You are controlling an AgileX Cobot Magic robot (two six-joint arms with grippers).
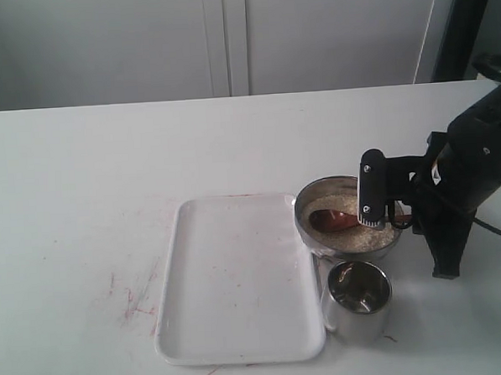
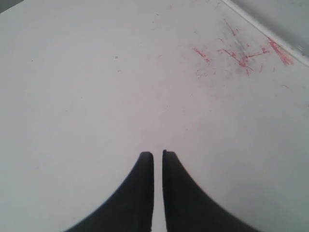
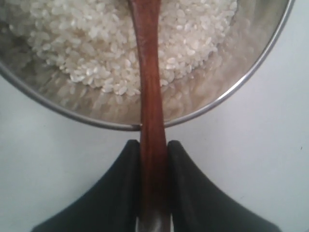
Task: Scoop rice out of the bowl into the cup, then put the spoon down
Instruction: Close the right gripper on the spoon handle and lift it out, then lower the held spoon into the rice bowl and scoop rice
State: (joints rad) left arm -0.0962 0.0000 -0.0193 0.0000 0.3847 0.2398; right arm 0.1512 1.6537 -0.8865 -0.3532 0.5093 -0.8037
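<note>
The steel bowl point(image 1: 304, 224) holds rice point(image 1: 369, 239) and stands right of the middle of the table. The reddish-brown wooden spoon point(image 1: 331, 219) lies with its head on the rice. My right gripper point(image 1: 388, 207) is shut on its handle just outside the bowl's rim. The right wrist view shows the spoon point(image 3: 149, 72) running from my right gripper point(image 3: 153, 145) over the bowl rim point(image 3: 231, 89) into the rice point(image 3: 82, 38). The steel cup point(image 1: 357, 299) stands upright in front of the bowl; no rice shows inside. My left gripper point(image 2: 158, 154) hangs slightly open over bare table, holding nothing.
A white rectangular tray point(image 1: 238, 276) lies just left of the bowl and cup, almost touching them. Red scribble marks point(image 1: 134, 298) stain the table left of the tray, with red marks point(image 2: 236, 53) also near the tray edge point(image 2: 270, 29). My black right gripper hangs right of the bowl.
</note>
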